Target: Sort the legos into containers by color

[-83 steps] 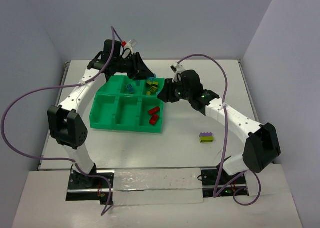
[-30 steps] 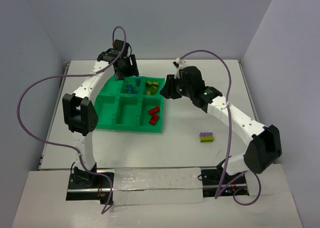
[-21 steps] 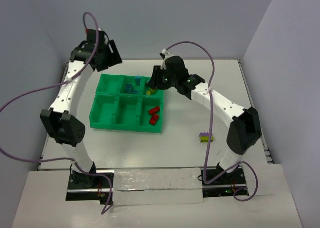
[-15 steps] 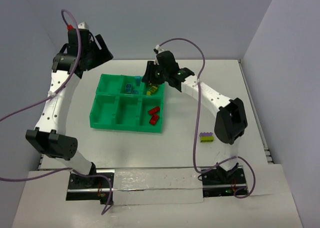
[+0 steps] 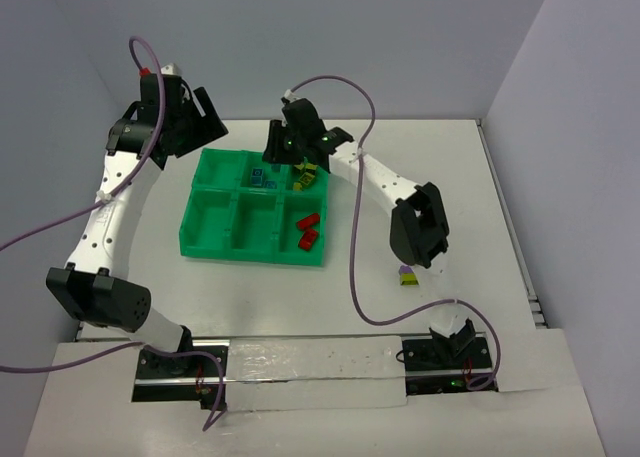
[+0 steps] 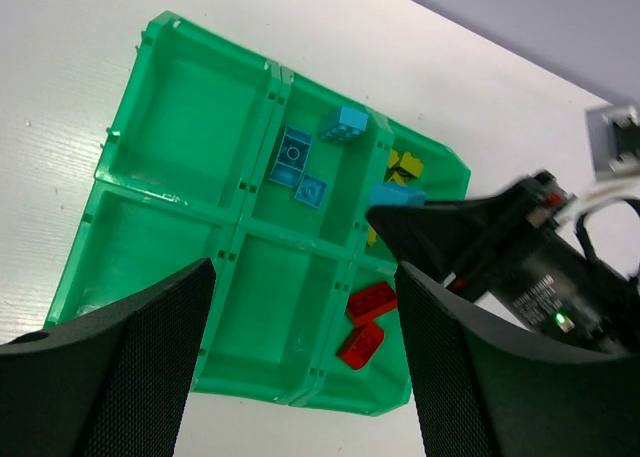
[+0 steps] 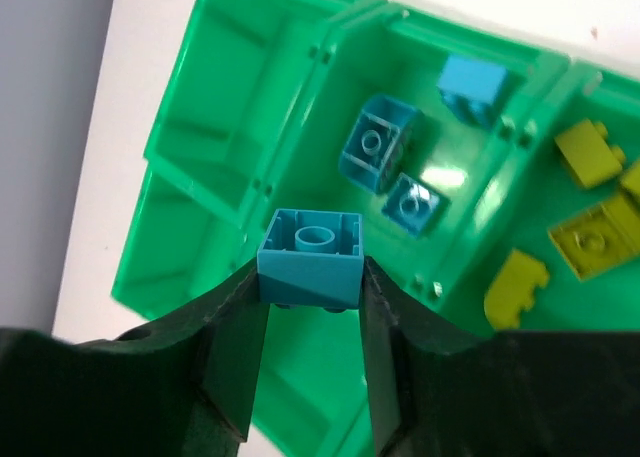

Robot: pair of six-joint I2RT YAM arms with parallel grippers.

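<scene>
My right gripper (image 7: 312, 289) is shut on a cyan lego (image 7: 312, 255), pinched at its fingertips with the hollow underside up. It hangs over the green tray (image 7: 230, 97), near the back middle container, where three cyan legos (image 7: 378, 155) lie. Yellow-green legos (image 7: 590, 232) fill the back right container and two red legos (image 6: 372, 302) the front right one. My left gripper (image 6: 302, 270) is open and empty, raised high over the tray (image 5: 215, 172) at its back left. In the top view the right gripper (image 5: 285, 157) hovers at the tray's back edge.
A purple and yellow-green lego stack (image 5: 408, 274) sits on the white table to the tray's right, partly behind the right arm's elbow (image 5: 420, 227). The three left and middle-front containers (image 6: 275, 307) hold nothing. Purple cables arc over both arms.
The left arm lifted off the tray and swung back to the left. The right arm reached leftward over the tray's back row, carrying the cyan lego.
</scene>
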